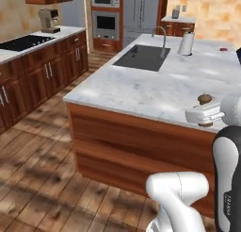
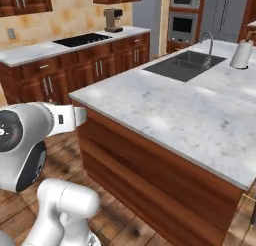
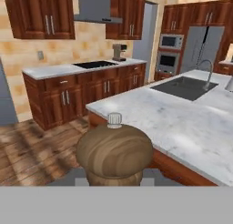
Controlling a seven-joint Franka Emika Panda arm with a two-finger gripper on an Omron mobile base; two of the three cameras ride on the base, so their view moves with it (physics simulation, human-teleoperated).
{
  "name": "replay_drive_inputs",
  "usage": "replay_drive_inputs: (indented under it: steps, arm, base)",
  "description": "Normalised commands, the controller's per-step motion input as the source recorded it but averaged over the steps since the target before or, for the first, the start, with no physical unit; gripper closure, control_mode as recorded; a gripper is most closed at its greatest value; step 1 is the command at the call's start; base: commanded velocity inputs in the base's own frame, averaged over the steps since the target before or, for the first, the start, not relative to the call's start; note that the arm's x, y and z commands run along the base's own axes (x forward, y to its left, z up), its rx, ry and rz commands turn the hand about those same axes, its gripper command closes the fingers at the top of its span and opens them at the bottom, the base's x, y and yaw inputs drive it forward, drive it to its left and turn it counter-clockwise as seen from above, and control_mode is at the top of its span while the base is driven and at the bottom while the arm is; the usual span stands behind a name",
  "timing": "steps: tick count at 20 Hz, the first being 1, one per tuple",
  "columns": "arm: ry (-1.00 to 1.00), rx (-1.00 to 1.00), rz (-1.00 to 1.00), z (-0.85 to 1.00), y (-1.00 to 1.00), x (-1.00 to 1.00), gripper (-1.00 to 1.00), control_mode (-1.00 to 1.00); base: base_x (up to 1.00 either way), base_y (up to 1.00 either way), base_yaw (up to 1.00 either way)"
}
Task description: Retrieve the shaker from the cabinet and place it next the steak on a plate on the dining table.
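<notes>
Marble stretched across the dining table (image 1: 141,92) in the left base view, and we took that island as our landmark. Its inset sink (image 1: 141,57) lay toward the far end, the basin dark, and we could make out nothing lying inside it; the curved faucet (image 1: 161,34) rose at its far rim. Just beside the sink, to the right, stood a white paper-towel roll (image 1: 187,43). A small red piece, which we took for the steak (image 1: 223,49), lay at the island's far right edge; we could not tell a plate under it. Near the island's near right corner we saw the gripper (image 1: 205,114) pinching the shaker (image 1: 204,99), whose brown knob showed above the white hand, over the marble.

In the right base view the same island (image 2: 190,110) spread before us, the sink (image 2: 184,65) again dark with no contents we could discern, the roll (image 2: 242,54) beyond it to the right. A coffee machine (image 2: 113,20) stood on the wall counter well apart from the island.

In the hand view the shaker (image 3: 114,151) sat close before the camera, knob up, its rounded wooden body just beside the island's near corner (image 3: 182,123). The fingers themselves were hidden behind it, pressed onto it.
</notes>
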Motion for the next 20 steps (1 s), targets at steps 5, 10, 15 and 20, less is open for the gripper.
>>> replay_drive_inputs:
  steps: [5,10,15,20]
  arm:
    - [0.00,0.00,0.00,0.00,0.00,0.00,1.00,1.00]
    - [0.00,0.00,0.00,0.00,0.00,0.00,1.00,1.00]
    - [0.00,0.00,0.00,0.00,0.00,0.00,1.00,1.00]
    - [0.00,0.00,0.00,0.00,0.00,0.00,1.00,1.00]
  base:
    - [-0.78,-0.70,0.79]
    - [-0.84,-1.00,0.32]
    - [-0.93,-1.00,0.34]
    - [-0.89,-1.00,0.46]
